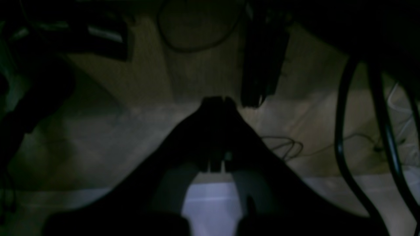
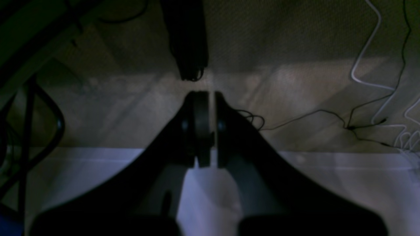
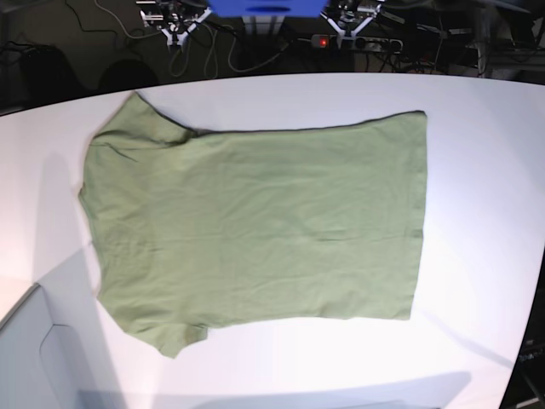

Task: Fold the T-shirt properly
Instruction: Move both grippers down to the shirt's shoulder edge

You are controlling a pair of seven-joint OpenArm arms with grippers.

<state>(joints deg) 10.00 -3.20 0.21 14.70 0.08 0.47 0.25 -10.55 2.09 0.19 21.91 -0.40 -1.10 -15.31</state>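
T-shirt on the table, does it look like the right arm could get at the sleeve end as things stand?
Probably yes. The T-shirt lies flat with nothing on it, on the white table. The right gripper is shut and empty, off the table's edge.

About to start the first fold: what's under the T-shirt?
The T-shirt lies spread flat on the white table, which shows all around it. No bulge suggests anything beneath, but the cloth covers that patch, so I cannot confirm it.

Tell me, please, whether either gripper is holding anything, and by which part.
Nothing is held: the left gripper and right gripper are shut on nothing, away from the T-shirt.
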